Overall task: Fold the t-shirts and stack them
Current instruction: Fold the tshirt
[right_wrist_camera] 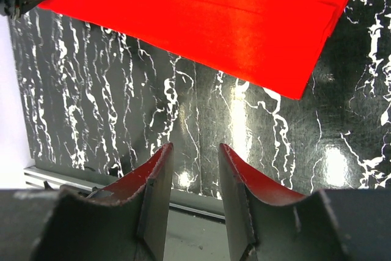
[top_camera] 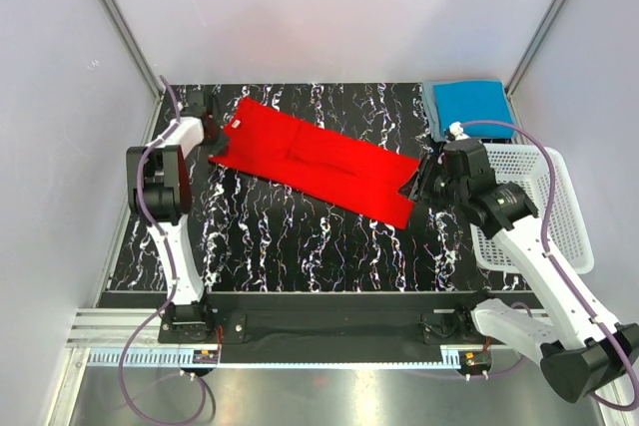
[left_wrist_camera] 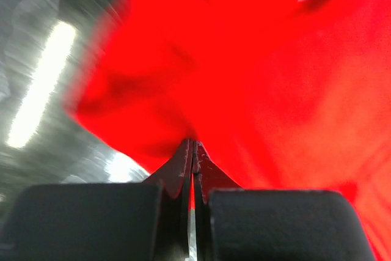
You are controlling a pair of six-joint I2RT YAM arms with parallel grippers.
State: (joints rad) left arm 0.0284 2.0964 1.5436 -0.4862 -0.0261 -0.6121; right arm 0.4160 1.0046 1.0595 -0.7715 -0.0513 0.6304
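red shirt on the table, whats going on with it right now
The red t-shirt lies slantwise on the table as a long, narrow folded strip. The left gripper is shut on its far-left end. The right gripper hovers open over bare table by the other end, holding nothing. A folded blue t-shirt sits in the far right corner, with a white basket nearer on that side.

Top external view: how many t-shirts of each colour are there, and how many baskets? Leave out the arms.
bright red cloth t-shirt, folded into a long strip on the table: 1
bright blue cloth t-shirt, folded at the far right corner: 1
white plastic mesh basket: 1
Total: 3
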